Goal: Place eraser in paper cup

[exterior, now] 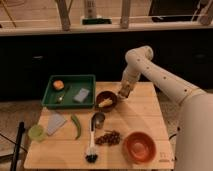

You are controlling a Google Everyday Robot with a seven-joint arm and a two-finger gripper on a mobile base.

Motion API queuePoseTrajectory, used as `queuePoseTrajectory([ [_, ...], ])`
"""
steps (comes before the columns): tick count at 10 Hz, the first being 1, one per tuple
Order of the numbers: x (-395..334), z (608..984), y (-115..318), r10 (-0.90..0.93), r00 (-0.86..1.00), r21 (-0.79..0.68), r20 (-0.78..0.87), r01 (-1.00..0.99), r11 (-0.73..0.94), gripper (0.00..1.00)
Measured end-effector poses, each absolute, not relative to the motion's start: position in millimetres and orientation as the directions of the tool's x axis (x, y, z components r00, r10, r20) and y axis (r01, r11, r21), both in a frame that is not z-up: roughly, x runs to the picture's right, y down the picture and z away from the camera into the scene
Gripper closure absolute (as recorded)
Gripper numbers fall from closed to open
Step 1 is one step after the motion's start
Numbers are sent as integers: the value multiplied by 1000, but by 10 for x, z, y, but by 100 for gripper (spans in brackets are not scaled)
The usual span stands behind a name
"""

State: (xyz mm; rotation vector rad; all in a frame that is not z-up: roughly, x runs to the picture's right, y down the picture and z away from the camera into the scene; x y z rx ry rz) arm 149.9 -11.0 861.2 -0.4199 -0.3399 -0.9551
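Observation:
My gripper [124,91] hangs low over the table, just right of a dark brown bowl [106,99]. A pale cream thing lies inside that bowl; it may be the paper cup [105,103], but I cannot be sure. The tip of the gripper looks tan and brown. I cannot tell whether that is the eraser, and no eraser shows anywhere else on the table. The white arm reaches in from the right.
A green tray [70,80] at the back left holds an orange ball [58,84] and a grey-blue block [81,95]. In front lie a grey sheet [55,122], a light green cup [36,132], a green pod [76,125], a metal cup [98,120], a brush [91,147], a dark cluster [109,137] and an orange bowl [139,146].

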Motion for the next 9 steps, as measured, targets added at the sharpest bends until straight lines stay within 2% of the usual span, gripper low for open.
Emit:
queuePoseTrajectory([
  [9, 1344, 8785, -221, -777, 407, -171, 480, 912, 373, 100],
])
